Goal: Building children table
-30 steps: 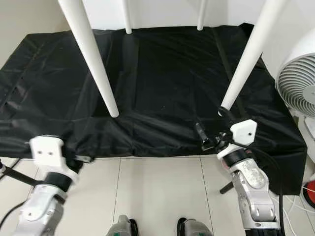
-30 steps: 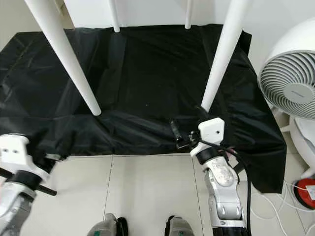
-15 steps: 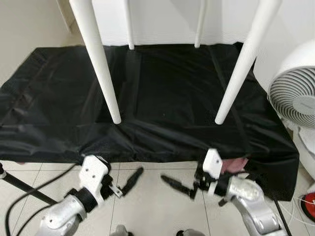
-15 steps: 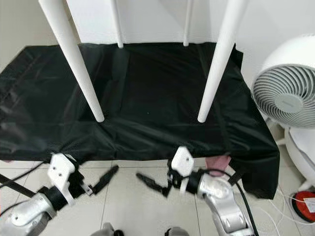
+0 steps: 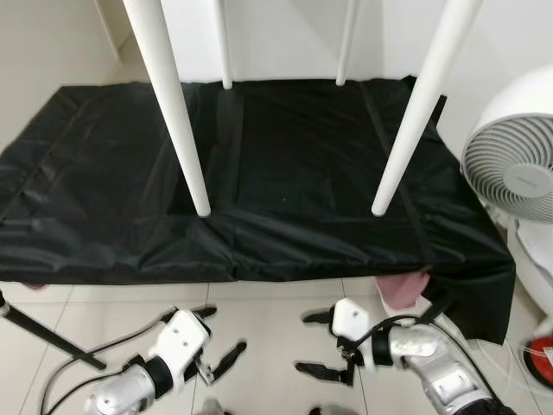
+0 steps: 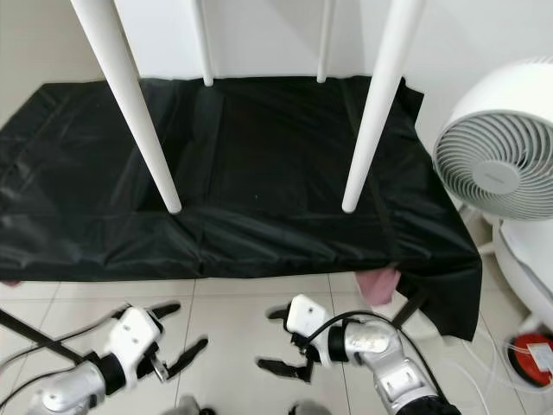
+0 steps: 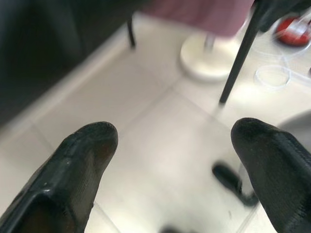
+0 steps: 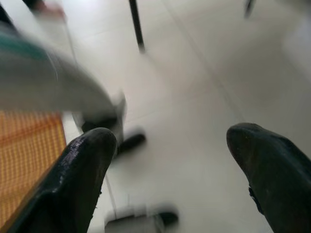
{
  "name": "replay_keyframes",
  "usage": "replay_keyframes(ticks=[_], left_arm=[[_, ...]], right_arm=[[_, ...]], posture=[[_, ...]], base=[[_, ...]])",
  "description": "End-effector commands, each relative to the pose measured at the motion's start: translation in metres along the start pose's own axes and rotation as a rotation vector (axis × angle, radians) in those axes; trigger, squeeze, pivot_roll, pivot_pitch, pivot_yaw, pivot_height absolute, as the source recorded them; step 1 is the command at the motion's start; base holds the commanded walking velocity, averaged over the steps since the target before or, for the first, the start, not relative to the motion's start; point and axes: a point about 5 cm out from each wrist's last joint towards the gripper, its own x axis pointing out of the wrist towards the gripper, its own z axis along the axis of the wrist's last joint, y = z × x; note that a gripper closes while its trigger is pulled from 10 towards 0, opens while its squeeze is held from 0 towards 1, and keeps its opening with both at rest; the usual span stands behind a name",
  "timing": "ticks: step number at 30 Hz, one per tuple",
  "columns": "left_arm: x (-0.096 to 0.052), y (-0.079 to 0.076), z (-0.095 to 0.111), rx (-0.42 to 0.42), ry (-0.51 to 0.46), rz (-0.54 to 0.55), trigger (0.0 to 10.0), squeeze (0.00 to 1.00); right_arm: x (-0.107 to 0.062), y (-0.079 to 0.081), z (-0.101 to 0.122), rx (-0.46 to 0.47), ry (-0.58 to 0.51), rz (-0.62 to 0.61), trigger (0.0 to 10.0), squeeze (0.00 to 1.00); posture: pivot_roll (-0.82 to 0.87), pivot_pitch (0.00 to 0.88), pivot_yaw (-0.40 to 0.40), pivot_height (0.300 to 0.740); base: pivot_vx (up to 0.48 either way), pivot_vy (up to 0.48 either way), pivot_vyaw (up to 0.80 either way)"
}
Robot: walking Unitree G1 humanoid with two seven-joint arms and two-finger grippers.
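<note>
A white children's table stands upright on its four tapered white legs — the two nearer legs, front left (image 5: 177, 104) and front right (image 5: 422, 99), plant their tips close to the front edge of a black crinkled fabric sheet (image 5: 285, 156) spread over a raised work table (image 5: 276, 298), and the two farther legs (image 5: 223, 43) stand near the sheet's back edge by the wall. The tabletop itself is cut off above the frame, so how the legs join it cannot be checked; judging from its stance alone, the build looks finished or nearly so.

Both arms sit over the bare tiles in front of the sheet, clear of the legs and holding nothing. The left end effector (image 5: 220, 335) has its two black fingers spread apart, as its wrist view confirms with open floor between the fingertips (image 7: 92, 141). The right end effector (image 5: 318, 344) is likewise parted, fingers (image 8: 87, 155) wide with only blurred tile between them. That posture suggests the arms are drawn back from the table rather than working on it.

A white round fan (image 5: 518, 169) stands off the sheet's right edge. A pink scrap (image 5: 399, 290) peeks from under the sheet's front right corner — what it is cannot be told. Both wrist views are smeared.
</note>
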Motion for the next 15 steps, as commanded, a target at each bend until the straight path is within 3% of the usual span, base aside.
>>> replay_keyframes(ticks=[1, 3, 5, 6, 7, 8, 11, 13, 15], left_arm=[[-0.001, 0.0, -0.01, 0.01, 0.044, -0.002, 10.0, 0.0], [0.002, 0.005, -0.015, 0.016, 0.064, 0.053, 10.0, 0.0], [0.009, 0.014, -0.041, -0.07, 0.171, 0.196, 10.0, 0.0], [0.009, 0.014, -0.041, -0.07, 0.171, 0.196, 10.0, 0.0], [0.011, 0.017, -0.057, -0.087, 0.255, 0.275, 10.0, 0.0], [0.011, 0.017, -0.057, -0.087, 0.255, 0.275, 10.0, 0.0], [0.013, 0.016, -0.079, -0.129, 0.379, 0.359, 10.0, 0.0], [0.013, 0.016, -0.079, -0.129, 0.379, 0.359, 10.0, 0.0], [0.011, 0.01, -0.095, -0.178, 0.478, 0.374, 10.0, 0.0]], right_arm=[[0.005, 0.003, -0.008, -0.001, 0.044, -0.008, 10.0, 0.0], [0.008, 0.0, -0.014, 0.044, 0.062, -0.068, 10.0, 0.0], [0.015, -0.006, -0.027, 0.137, 0.096, -0.254, 10.0, 0.0], [0.015, -0.006, -0.027, 0.137, 0.096, -0.254, 10.0, 0.0], [0.019, -0.006, -0.034, 0.179, 0.123, -0.33, 10.0, 0.0], [0.019, -0.006, -0.034, 0.179, 0.123, -0.33, 10.0, 0.0], [0.024, -0.002, -0.045, 0.225, 0.172, -0.413, 10.0, 0.0], [0.024, -0.002, -0.045, 0.225, 0.172, -0.413, 10.0, 0.0], [0.024, 0.004, -0.059, 0.287, 0.228, -0.469, 10.0, 0.0]], posture=[[-0.01, 0.087, 0.062, 0.74], [-0.01, 0.081, 0.064, 0.74], [-0.01, 0.081, 0.064, 0.74], [-0.01, 0.081, 0.064, 0.74], [-0.02, 0.072, 0.07, 0.74], [-0.02, 0.072, 0.07, 0.74], [-0.03, 0.066, 0.068, 0.74], [-0.03, 0.066, 0.068, 0.74], [-0.03, 0.066, 0.068, 0.74]], base=[[0.0, 0.0, 0.0], [0.0, 0.0, 0.0], [0.0, 0.0, 0.0], [0.0, 0.0, 0.0], [0.0, 0.0, 0.0], [0.0, 0.0, 0.0], [0.0, 0.0, 0.0], [0.0, 0.0, 0.0], [0.0, 0.0, 0.0]])
